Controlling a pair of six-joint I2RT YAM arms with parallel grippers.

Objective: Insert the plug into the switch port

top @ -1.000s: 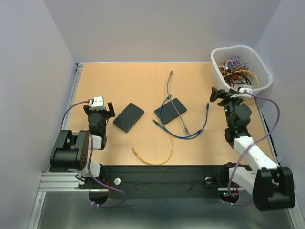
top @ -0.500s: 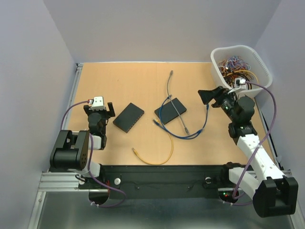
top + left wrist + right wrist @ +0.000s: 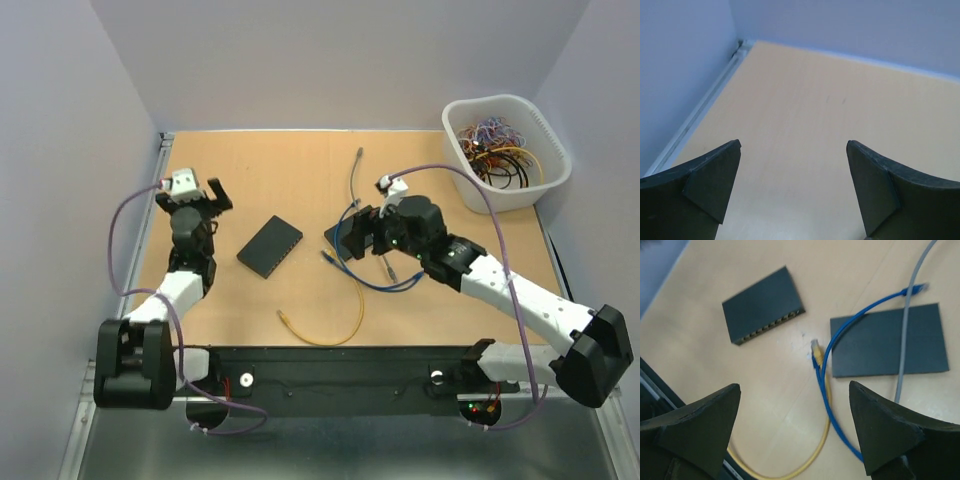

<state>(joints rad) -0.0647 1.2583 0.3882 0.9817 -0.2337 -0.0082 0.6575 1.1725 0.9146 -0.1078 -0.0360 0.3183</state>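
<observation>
The black switch (image 3: 270,246) lies left of centre, its row of ports (image 3: 771,327) showing along its near edge in the right wrist view. A yellow cable's plug (image 3: 816,355) lies beside a blue cable (image 3: 827,390), between the switch and a second black box (image 3: 887,345). My right gripper (image 3: 357,238) hangs open above that box and those cables, holding nothing (image 3: 794,390). My left gripper (image 3: 192,195) is open over bare table at the far left (image 3: 793,145), well apart from the switch.
A grey cable (image 3: 355,175) crosses the second black box (image 3: 372,222). The yellow cable (image 3: 335,335) loops toward the near edge. A white bin (image 3: 520,100) of tangled wires stands at the back right. The left wall and table rail (image 3: 710,97) run close to my left gripper.
My right arm has swung left, from beside the white bin to above the second black box. My left arm has reached farther up the table's left side.
</observation>
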